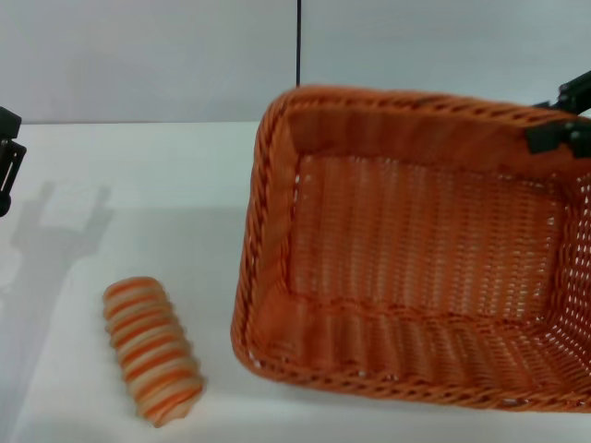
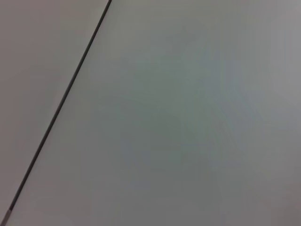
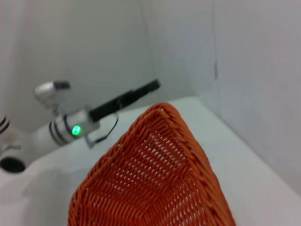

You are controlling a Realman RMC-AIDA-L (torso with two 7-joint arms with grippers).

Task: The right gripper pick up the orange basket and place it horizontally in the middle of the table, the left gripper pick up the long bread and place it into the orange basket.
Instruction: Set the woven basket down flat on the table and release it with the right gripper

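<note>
The orange basket [image 1: 420, 249] fills the right half of the head view, tilted with its opening facing up and toward me. My right gripper [image 1: 560, 129] is shut on the basket's far right rim. The right wrist view shows the basket's woven inside and rim from close up. The long bread [image 1: 151, 349], striped orange and cream, lies on the white table [image 1: 138, 203] at the front left, apart from the basket. My left gripper [image 1: 7, 159] hangs at the far left edge, well back from the bread. It also appears in the right wrist view as the left gripper [image 3: 126, 100] beyond the basket.
A pale grey wall [image 1: 148, 55] with a dark vertical seam [image 1: 298, 41] backs the table. The left wrist view shows only this wall and the seam [image 2: 56, 113]. Bare tabletop lies between the bread and the left gripper.
</note>
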